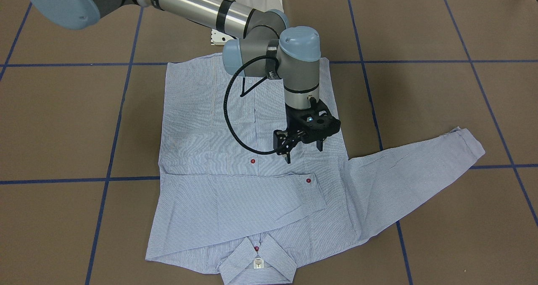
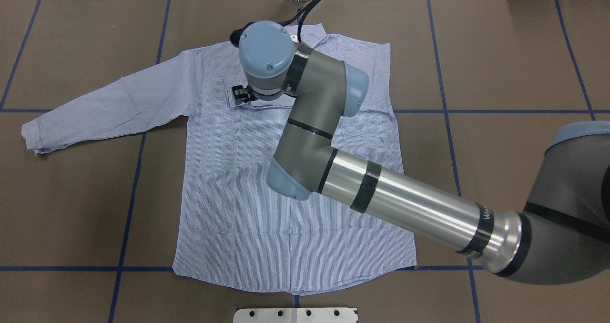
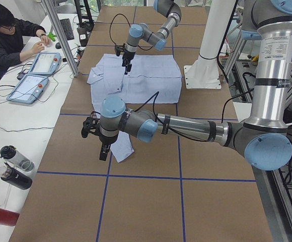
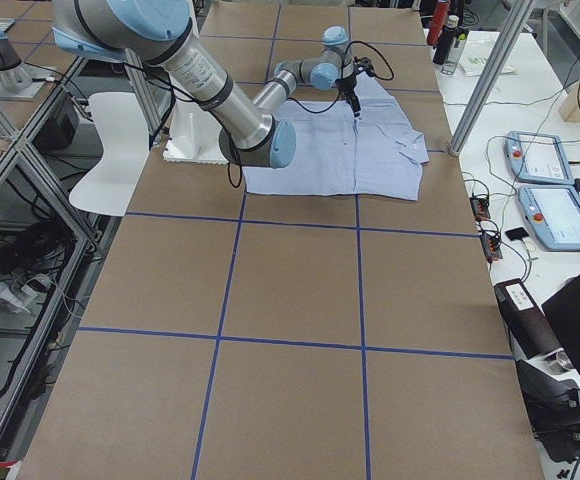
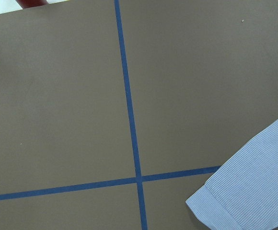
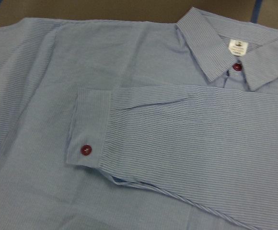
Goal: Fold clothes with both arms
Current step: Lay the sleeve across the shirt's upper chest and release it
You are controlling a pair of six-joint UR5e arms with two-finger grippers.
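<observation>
The striped shirt (image 1: 235, 201) lies flat and face up on the brown table, collar (image 1: 257, 257) away from the robot. One sleeve is folded across the chest, its red-buttoned cuff (image 1: 309, 180) well past the placket. The other sleeve (image 1: 420, 167) stretches out sideways. My right gripper (image 1: 304, 150) hangs open and empty just above the chest, beside the folded cuff; it also shows in the overhead view (image 2: 240, 94). My left gripper (image 3: 103, 151) hovers by the outstretched sleeve's cuff (image 5: 225, 206); I cannot tell whether it is open or shut.
Blue tape lines (image 2: 138, 180) grid the table. The white pedestal base (image 2: 295, 315) stands at the robot's edge. An operator (image 3: 10, 35) sits by teach pendants (image 3: 32, 85) and bottles (image 3: 15, 166) past the far edge.
</observation>
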